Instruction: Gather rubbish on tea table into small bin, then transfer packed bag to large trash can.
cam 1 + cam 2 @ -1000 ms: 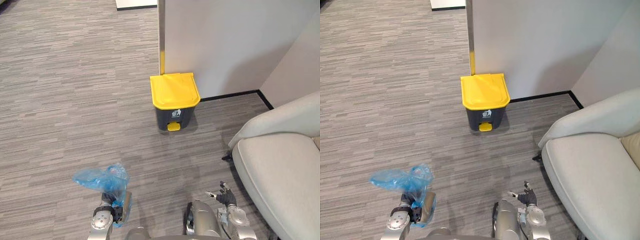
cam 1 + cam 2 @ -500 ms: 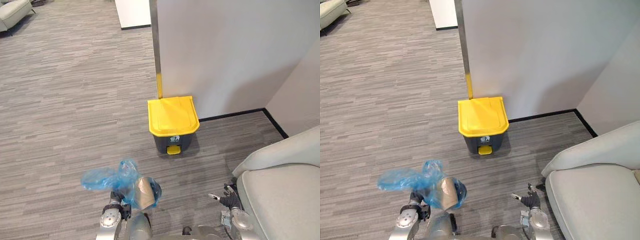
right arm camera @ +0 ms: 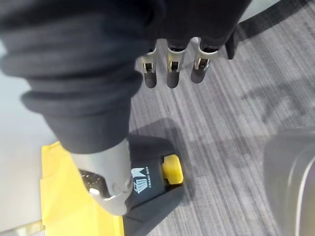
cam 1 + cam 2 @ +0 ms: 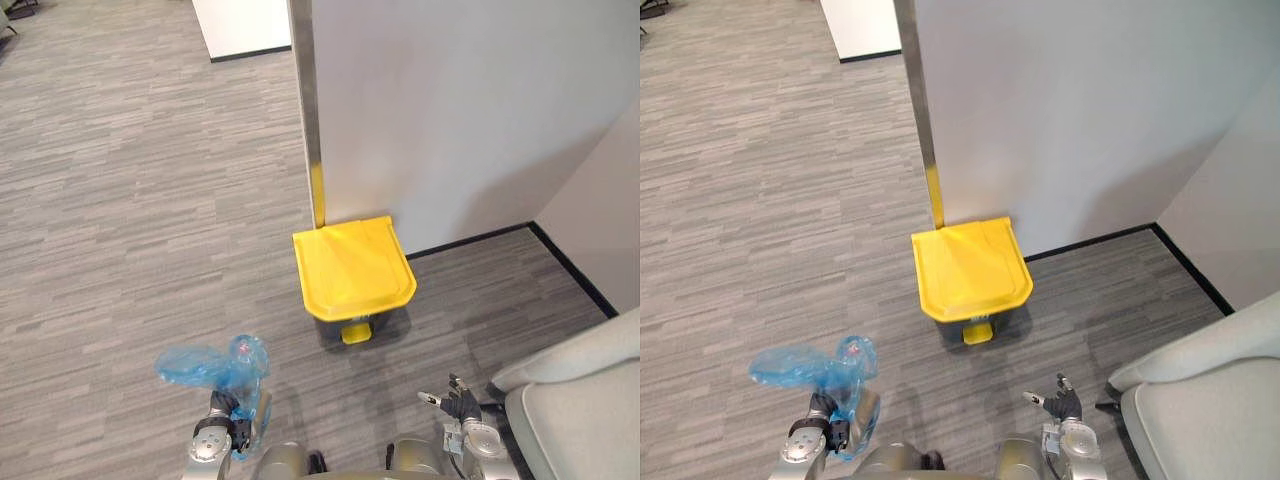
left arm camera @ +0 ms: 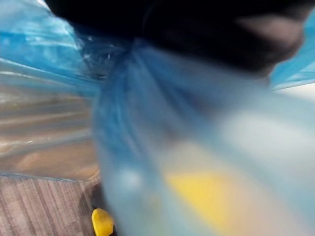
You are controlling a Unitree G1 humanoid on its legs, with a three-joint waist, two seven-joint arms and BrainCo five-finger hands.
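Item – blue bag [image 4: 213,366]: being carried low at the robot's left, well short of the can. The left hand [image 4: 222,428] appears to be clamping its gathered neck, though the left wrist view is blurred. Half a second ago the filled lower part was bulging out toward the robot's right; it is now hanging close against the wrist. The loose, puffed top is trailing out to the robot's left, so the long axis is running roughly sideways, with the weighted end pointing down.

Item – large trash can [image 4: 353,300]: the whole view has shifted since the earlier frames, and the can is now sitting lower in it. Its yellow lid [image 4: 353,267] is lying closed. The pedal [image 4: 355,333] is facing the robot, and the back is standing against the wall [image 4: 450,110] beside a metal post [image 4: 303,100].

Item – right hand [image 4: 458,398]: hanging low at the right with its fingers [image 3: 170,73] straight and apart, holding nothing.

Room: bare carpet [image 4: 130,200] is lying open between bag and can and to the left. An armchair [image 4: 585,410] is bounding the right side near the right hand.
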